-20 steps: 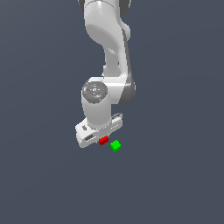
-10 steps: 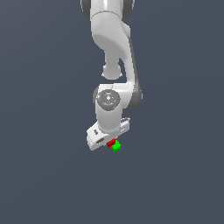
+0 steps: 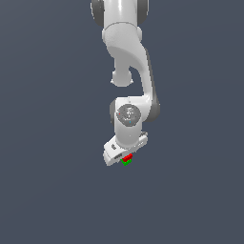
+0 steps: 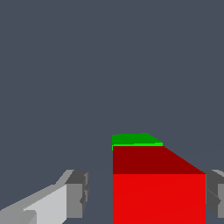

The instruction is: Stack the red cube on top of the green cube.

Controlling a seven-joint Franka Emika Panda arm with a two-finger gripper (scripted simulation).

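Note:
The red cube sits directly on top of the green cube, just under the white hand in the exterior view. In the wrist view the red cube fills the space between the fingers, and only a strip of the green cube shows past its far edge. My gripper straddles the red cube. One finger stands a clear gap away from the cube's side. The other finger is at the cube's opposite side. The gripper is open.
The two cubes rest on a plain dark grey floor. The white arm rises above the cubes towards the top of the exterior view. Nothing else shows in either view.
The hand carried the red cube towards the exterior view's right and down. It was beside the green cube a second ago and now sits on it, covering most of it.

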